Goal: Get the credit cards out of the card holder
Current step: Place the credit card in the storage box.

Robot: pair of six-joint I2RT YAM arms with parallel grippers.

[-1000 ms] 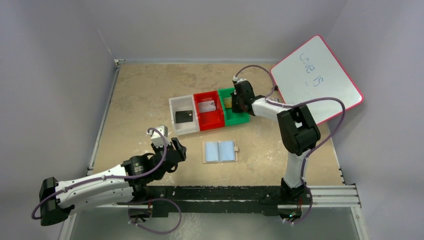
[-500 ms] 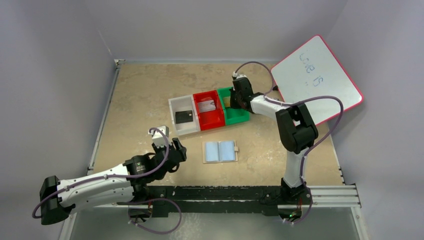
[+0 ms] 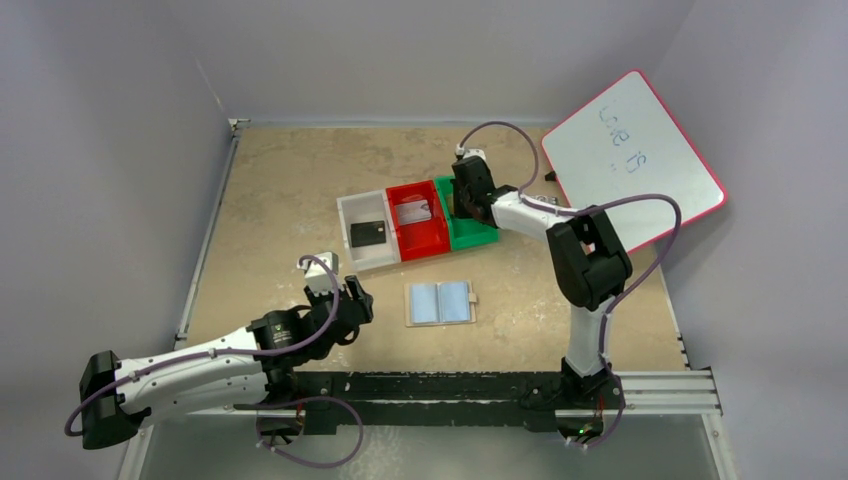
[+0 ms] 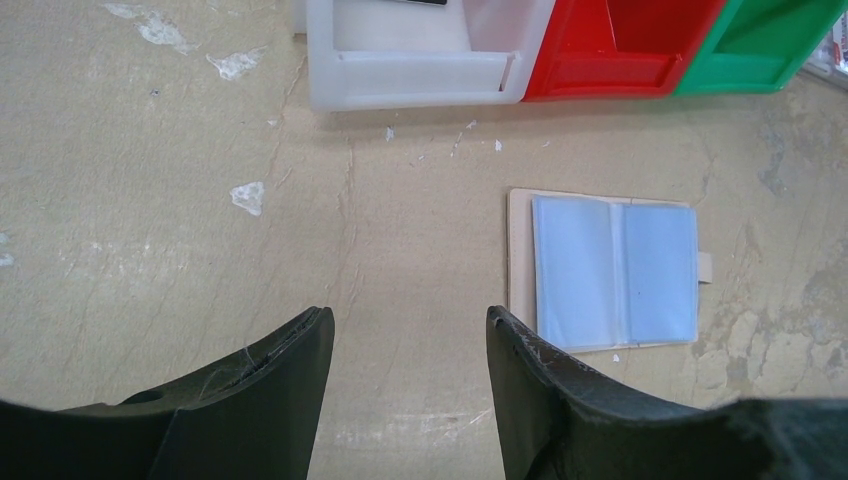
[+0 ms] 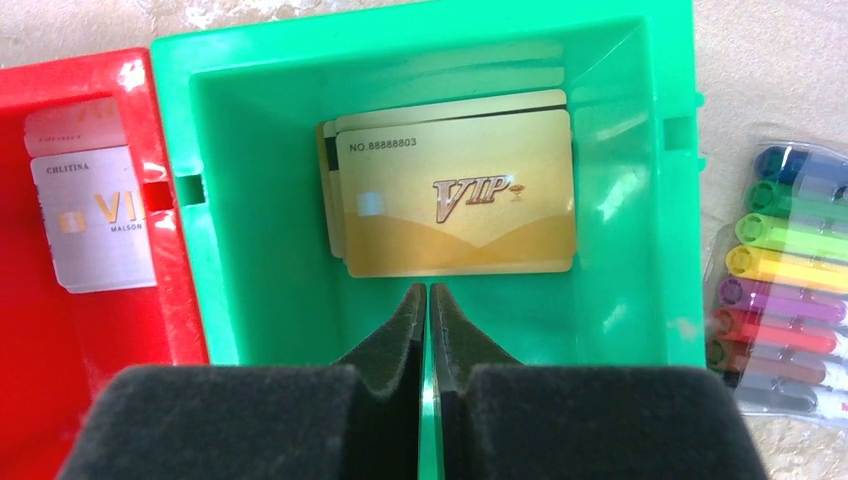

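Observation:
The card holder (image 3: 440, 302) (image 4: 605, 270) lies open and flat on the table, tan with two light-blue pockets facing up. Gold credit cards (image 5: 455, 195) lie stacked in the green bin (image 3: 472, 235) (image 5: 400, 30). My right gripper (image 3: 462, 200) (image 5: 428, 290) hangs over that bin just short of the cards, shut with nothing between its pads. A silver card (image 5: 90, 215) lies in the red bin (image 3: 422, 238), and a black card (image 3: 368, 233) in the white bin (image 3: 362, 256). My left gripper (image 3: 355, 300) (image 4: 405, 320) is open and empty, left of the card holder.
A pack of coloured markers (image 5: 780, 275) lies just right of the green bin. A whiteboard (image 3: 635, 155) with a pink rim leans at the back right, close to the right arm's elbow. The three bins stand in a row behind the card holder.
My right gripper has moved a little left and farther back over the green bin. The left arm and the card holder have not moved.

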